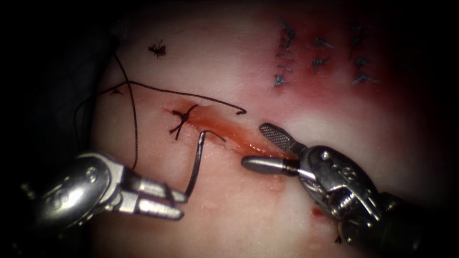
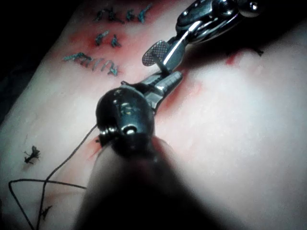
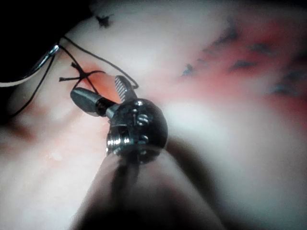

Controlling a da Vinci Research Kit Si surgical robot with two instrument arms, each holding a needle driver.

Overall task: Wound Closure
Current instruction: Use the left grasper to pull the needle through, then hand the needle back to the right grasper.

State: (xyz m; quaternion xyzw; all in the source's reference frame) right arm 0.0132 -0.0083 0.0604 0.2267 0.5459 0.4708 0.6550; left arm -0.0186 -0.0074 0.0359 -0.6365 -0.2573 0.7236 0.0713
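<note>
Left claw (image 1: 176, 203) grips the needle (image 1: 196, 165) at its near end, its two fingers nearly closed on it. The needle rises from the claw toward the cut (image 1: 224, 131); its far end, the tail, stands clear of the tissue (image 1: 229, 215). Thread (image 1: 181, 91) leaves that spot, and a long strand runs beyond the claw across the tissue past a knot (image 1: 180, 117) tied on the cut, to a spot on the cut's far side.

Right claw (image 1: 260, 148) stands wide, holding nothing, one finger over the cut's near end, the other just off it. It is near the needle, not touching.

Bare tissue lies open between and in front of both claws. Older blue stitches (image 1: 318, 55) sit well beyond the right claw; a cut end of thread (image 1: 158, 49) lies far beyond the left claw.
</note>
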